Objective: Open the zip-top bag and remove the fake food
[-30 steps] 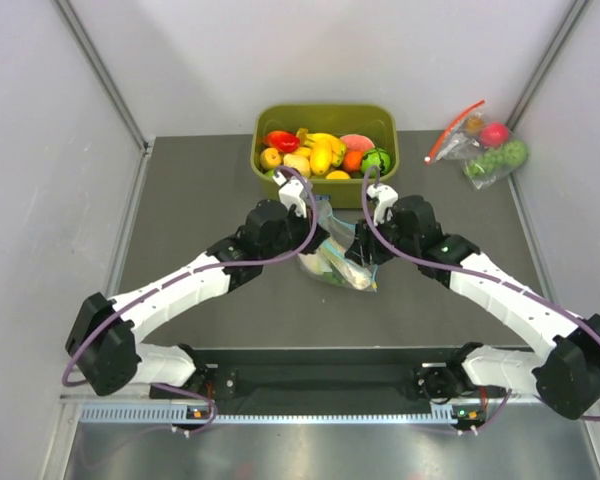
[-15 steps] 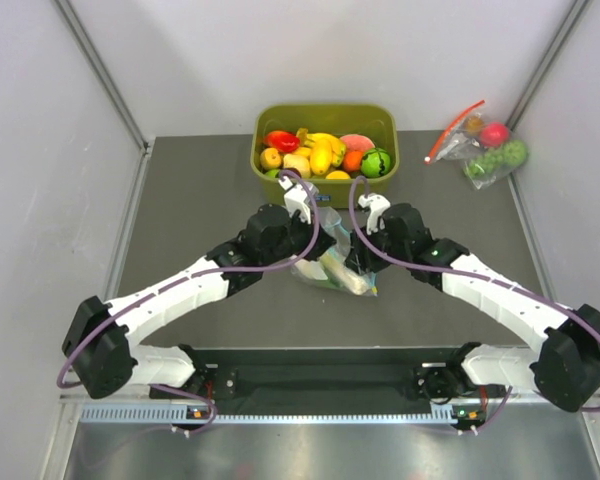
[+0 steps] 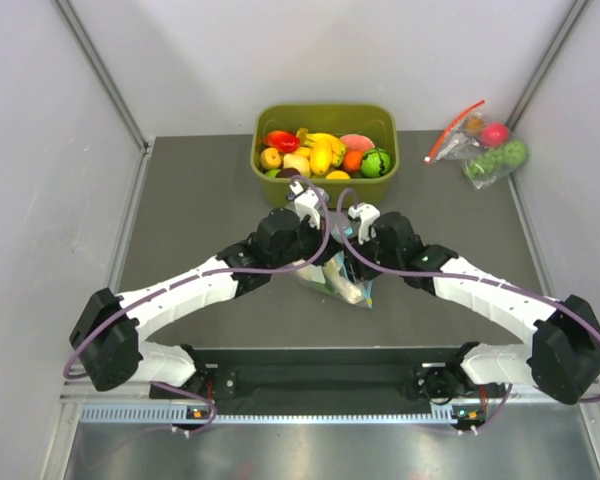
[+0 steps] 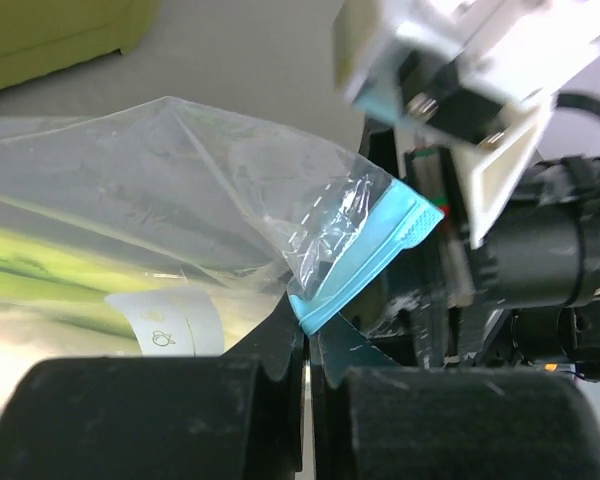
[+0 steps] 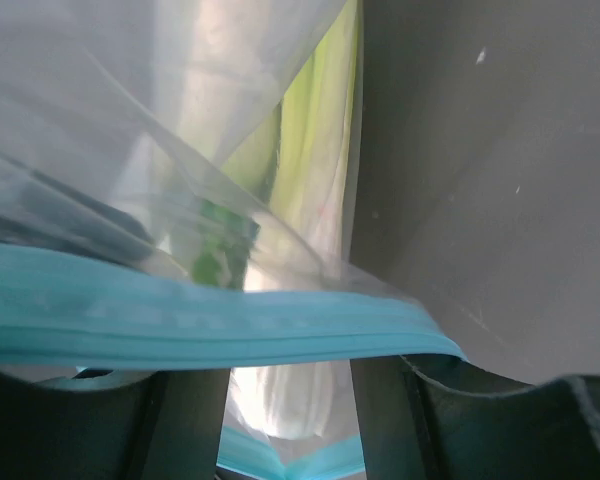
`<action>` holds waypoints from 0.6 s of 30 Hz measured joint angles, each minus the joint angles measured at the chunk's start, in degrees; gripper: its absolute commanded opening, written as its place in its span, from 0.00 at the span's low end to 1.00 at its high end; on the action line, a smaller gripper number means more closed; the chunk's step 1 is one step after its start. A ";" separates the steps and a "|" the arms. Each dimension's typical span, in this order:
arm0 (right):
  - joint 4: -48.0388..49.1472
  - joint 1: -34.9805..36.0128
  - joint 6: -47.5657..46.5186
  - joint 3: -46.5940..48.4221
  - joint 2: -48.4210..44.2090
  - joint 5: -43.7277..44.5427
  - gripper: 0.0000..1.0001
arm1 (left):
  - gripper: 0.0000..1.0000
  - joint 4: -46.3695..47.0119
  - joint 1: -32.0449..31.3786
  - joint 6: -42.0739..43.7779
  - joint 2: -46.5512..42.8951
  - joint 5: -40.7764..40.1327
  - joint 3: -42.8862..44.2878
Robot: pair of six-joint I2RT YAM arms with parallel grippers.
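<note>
Crowding the far side of the table (image 3: 190, 225), a green bin (image 3: 326, 109) heaped with toy fruits (image 3: 320, 152) sits just beyond both wrists. A second clear bag with a red zip (image 3: 485, 148) lies well apart at the far right. From above, your two wrists meet over the zip-top bag (image 3: 338, 278) at mid-table and hide its upper edge. The bag is clear and crinkled, with a blue-green zip strip (image 4: 365, 255) and a white label patch (image 4: 170, 320). Your left gripper (image 4: 305, 345) is pinched tight on one end of that strip. Your right gripper (image 5: 290, 400) has its jaws standing apart, and the strip runs across just above them. The fake food (image 5: 315, 190) is inside the bag, showing through the plastic as a pale green leaf, a white stalk and a small dark green bit (how many pieces you cannot tell). Count two bags, one bin and two grippers.
</note>
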 measured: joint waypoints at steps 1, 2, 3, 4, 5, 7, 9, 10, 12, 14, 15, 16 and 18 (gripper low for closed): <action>0.42 0.11 -0.02 -0.63 0.26 0.04 0.48 | 0.00 0.09 -0.15 0.00 0.17 -0.09 0.00; 0.48 0.39 -0.02 -1.16 0.37 0.11 0.49 | 0.00 0.26 -0.31 0.00 0.37 -0.17 -0.04; 0.48 0.57 0.02 -1.92 0.37 0.15 0.50 | 0.00 0.68 -0.52 -0.02 0.37 -0.46 -0.24; 0.66 0.79 0.00 -2.67 0.39 0.20 0.52 | 0.00 1.03 -0.76 -0.02 0.37 -0.83 -0.42; 0.76 1.07 0.07 -3.41 0.37 0.22 0.52 | 0.00 1.55 -1.03 -0.02 0.37 -1.31 -0.61; 1.31 1.49 0.44 -4.63 0.37 0.26 0.54 | 0.00 2.97 -1.64 -0.02 0.35 -2.19 -1.51; 2.03 1.90 0.96 -5.64 0.37 0.39 0.56 | 0.00 4.39 -2.40 -0.07 0.37 -3.34 -2.80; 2.71 2.01 1.29 -6.29 0.37 0.35 0.57 | 0.00 5.25 -2.89 -0.09 0.37 -4.02 -3.50; 3.85 2.27 2.29 -7.58 0.37 0.26 0.59 | 0.00 6.75 -4.09 -0.09 0.37 -5.68 -4.66; 5.49 2.36 3.48 -8.87 0.42 -0.50 0.63 | 0.00 7.32 -5.33 0.02 0.37 -7.72 -5.16; 6.16 2.38 4.15 -9.38 0.42 -0.85 0.64 | 0.00 7.43 -6.01 0.24 0.37 -9.09 -5.33; 6.99 2.38 4.90 -9.92 0.57 -1.16 0.64 | 0.00 7.58 -6.49 0.50 0.39 -10.25 -5.49; 8.83 2.43 6.21 -10.69 1.22 -1.75 0.64 | 0.00 7.98 -7.39 1.33 0.81 -12.81 -5.75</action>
